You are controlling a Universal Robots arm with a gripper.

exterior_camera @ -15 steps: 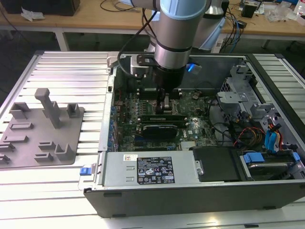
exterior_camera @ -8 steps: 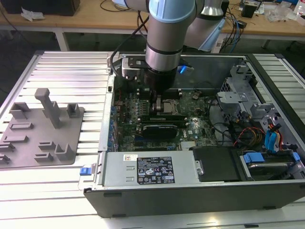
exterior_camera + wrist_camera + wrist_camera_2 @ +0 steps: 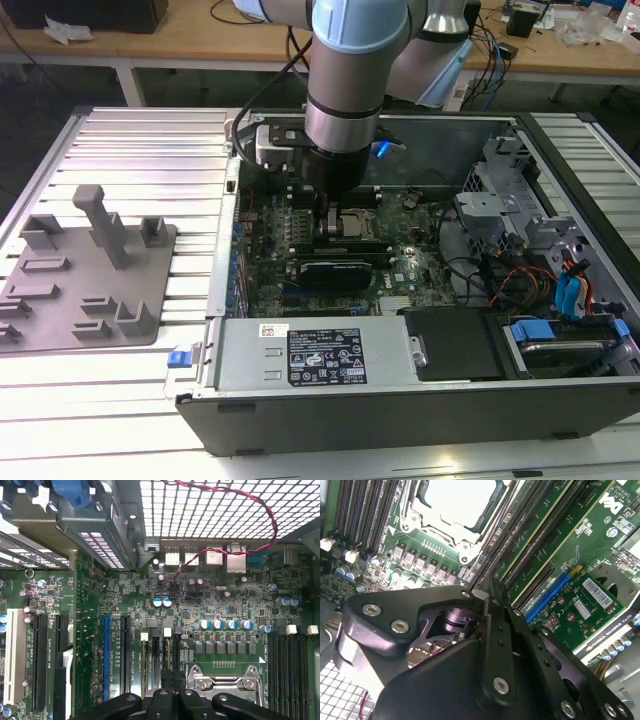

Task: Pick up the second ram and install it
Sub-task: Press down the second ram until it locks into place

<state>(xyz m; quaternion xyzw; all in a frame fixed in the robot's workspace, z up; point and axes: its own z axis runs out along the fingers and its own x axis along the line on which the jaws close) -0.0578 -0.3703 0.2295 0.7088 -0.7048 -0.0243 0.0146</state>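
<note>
My gripper [image 3: 332,215] reaches down into the open computer case, onto the memory slots right beside the CPU socket [image 3: 358,213]. In both wrist views the dark fingers [image 3: 495,630] stand pressed close together over those slots [image 3: 162,655], next to the socket's metal frame [image 3: 225,682]. The second ram [image 3: 362,238] shows in the exterior view as a long dark strip standing on edge along the slots below the gripper. My gripper [image 3: 487,592] looks shut on it, and the fingers hide the grip itself.
A black graphics card [image 3: 335,270] lies just in front of the slots. The power supply [image 3: 310,355] forms the near wall, and the drive cage [image 3: 500,210] with cables is on the exterior view's right. A grey parts fixture [image 3: 90,270] sits outside the case on the exterior view's left.
</note>
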